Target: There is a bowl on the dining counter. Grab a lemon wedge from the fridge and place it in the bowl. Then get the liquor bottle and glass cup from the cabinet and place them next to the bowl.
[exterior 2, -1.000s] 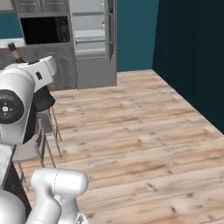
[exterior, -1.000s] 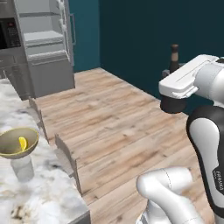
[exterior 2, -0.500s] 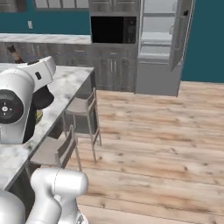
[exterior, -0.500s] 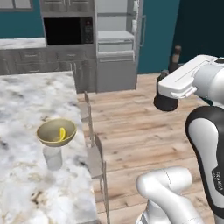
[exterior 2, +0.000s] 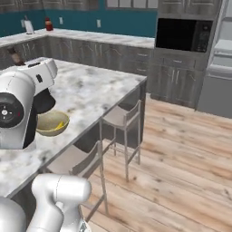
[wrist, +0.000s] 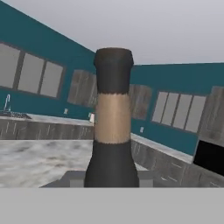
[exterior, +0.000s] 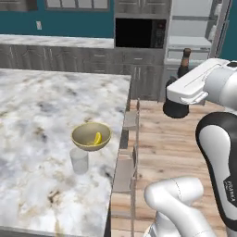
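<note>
Bowl [exterior: 91, 135]: yellow-green, on the marble surface [exterior: 37, 120] near its right edge in the left base view, holding one lemon wedge [exterior: 97, 138] against its right inner wall. Glass cup [exterior: 79, 160]: clear, upright, just in front of the bowl, close to touching. Stools [exterior: 126, 157]: two, tucked under the surface edge to the right of the bowl. Liquor bottle [exterior: 183, 62]: dark with a tan neck band, upright, its neck rising above the white arm at the right, well apart from the bowl and off the surface, over wooden floor [exterior: 166, 139]. Claw: cannot tell how wide it stands; the hand view shows the bottle neck [wrist: 113, 118] rising at centre, apparently held.
</note>
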